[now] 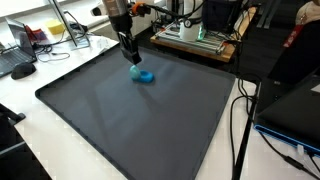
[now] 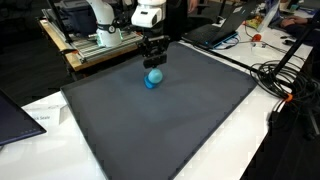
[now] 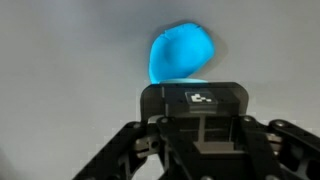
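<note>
A small bright blue soft object (image 1: 144, 75) (image 2: 153, 80) rests on the large dark grey mat (image 1: 120, 120) (image 2: 170, 125), near its far edge. My gripper (image 1: 132, 62) (image 2: 153, 67) comes straight down onto a pale teal ball and is shut on it. In the wrist view the blue object (image 3: 180, 52) sticks out just beyond the gripper (image 3: 195, 90), whose black linkage fills the lower half of the picture. The part of the ball between the fingers is hidden there.
The mat lies on a white table. Behind it stands a rack of electronics (image 1: 195, 35) (image 2: 100, 40). A dark laptop (image 1: 295, 110) and cables (image 1: 240, 115) (image 2: 285, 80) lie beside the mat. A second laptop (image 2: 15, 115) sits at another side.
</note>
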Motion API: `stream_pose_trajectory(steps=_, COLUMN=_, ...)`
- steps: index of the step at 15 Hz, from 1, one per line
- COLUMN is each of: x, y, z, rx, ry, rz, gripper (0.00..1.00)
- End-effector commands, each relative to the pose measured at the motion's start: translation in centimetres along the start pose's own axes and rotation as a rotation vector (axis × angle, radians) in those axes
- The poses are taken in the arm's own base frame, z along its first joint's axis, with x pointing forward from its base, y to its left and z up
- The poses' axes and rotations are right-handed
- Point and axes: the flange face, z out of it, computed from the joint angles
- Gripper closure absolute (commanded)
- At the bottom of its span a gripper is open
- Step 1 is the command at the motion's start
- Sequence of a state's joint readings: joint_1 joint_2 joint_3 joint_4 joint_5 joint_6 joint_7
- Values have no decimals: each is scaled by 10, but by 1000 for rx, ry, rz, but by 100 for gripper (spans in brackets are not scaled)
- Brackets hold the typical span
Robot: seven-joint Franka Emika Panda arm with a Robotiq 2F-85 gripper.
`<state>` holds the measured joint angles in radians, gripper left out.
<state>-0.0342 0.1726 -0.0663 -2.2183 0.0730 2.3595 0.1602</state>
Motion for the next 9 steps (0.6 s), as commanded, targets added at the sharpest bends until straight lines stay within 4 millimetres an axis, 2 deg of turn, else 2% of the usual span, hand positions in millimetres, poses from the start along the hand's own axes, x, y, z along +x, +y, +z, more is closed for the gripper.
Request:
stream_pose_trajectory(steps=1, x=-7, y=10, z=0, rx=-28, ry=6, rz=61, gripper=78)
stream_pose_trajectory(steps=4, x=-6, y=11, z=3, rx=-32, ry=3, rz=89, gripper=78)
stream_pose_trajectory(steps=9, x=-9, y=15, z=29, rx=-37, ry=-70, rz=112, gripper=78)
